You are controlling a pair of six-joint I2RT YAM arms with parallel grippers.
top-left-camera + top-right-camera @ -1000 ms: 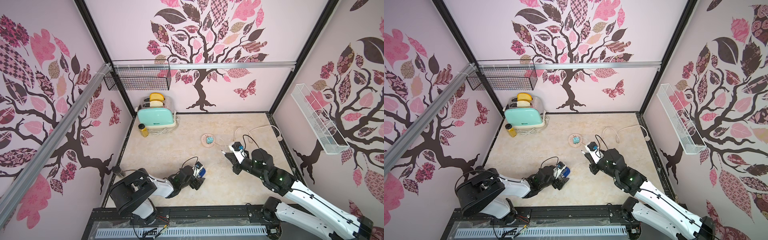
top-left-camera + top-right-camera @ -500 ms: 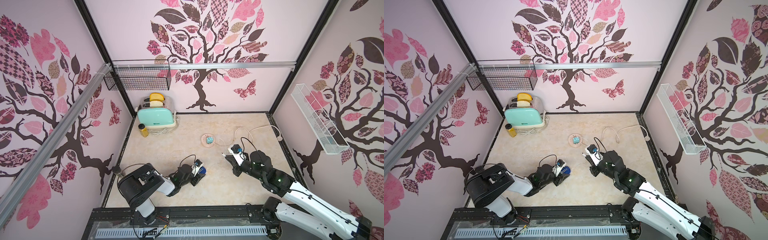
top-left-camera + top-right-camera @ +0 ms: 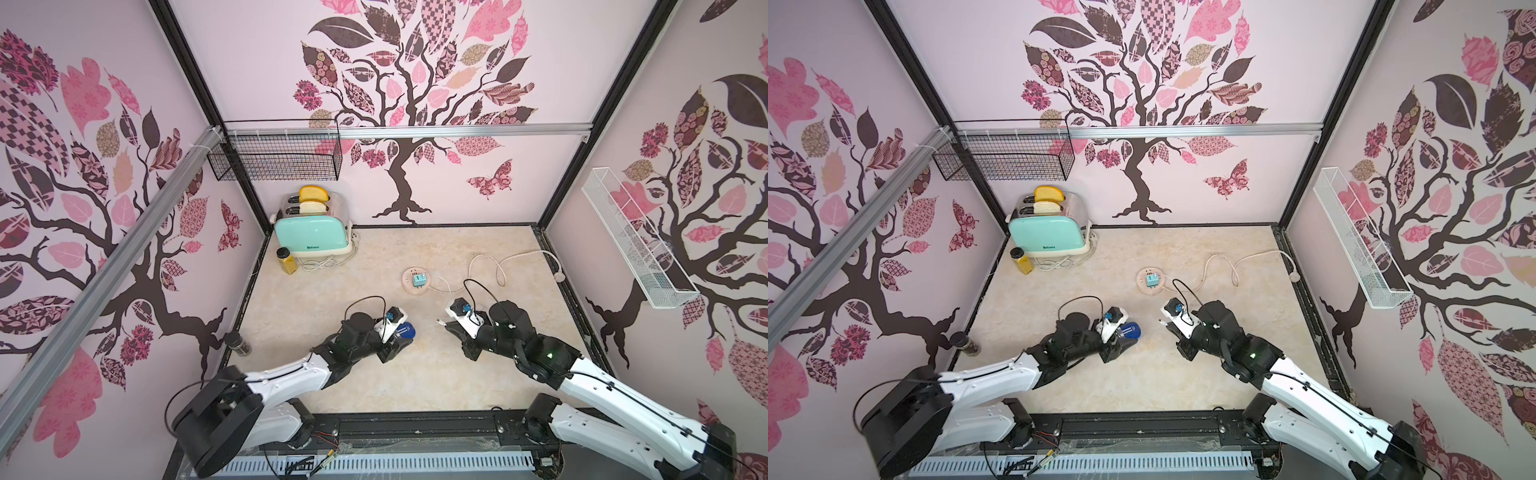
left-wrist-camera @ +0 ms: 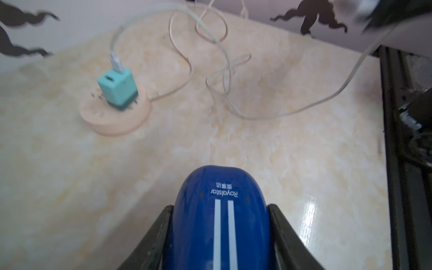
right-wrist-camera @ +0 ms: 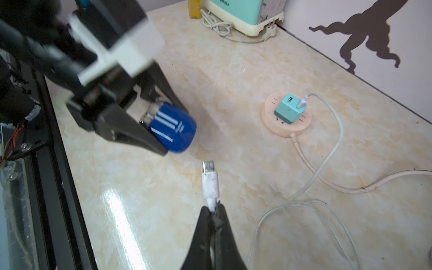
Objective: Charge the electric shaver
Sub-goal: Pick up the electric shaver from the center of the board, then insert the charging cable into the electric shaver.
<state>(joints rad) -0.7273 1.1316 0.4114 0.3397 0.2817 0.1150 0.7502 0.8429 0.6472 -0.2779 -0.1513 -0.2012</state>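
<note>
Left gripper clamps the glossy dark-blue electric shaver; right gripper pinches the white cable plug, tip pointing up-frame, shaver's rounded end near, upper left

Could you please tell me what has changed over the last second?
The left gripper has closed on the electric shaver. The right gripper, shut on the white charging cable just behind its plug, has moved slightly toward the shaver. The teal plug adapter, pink socket hub and toaster stayed put.
</note>
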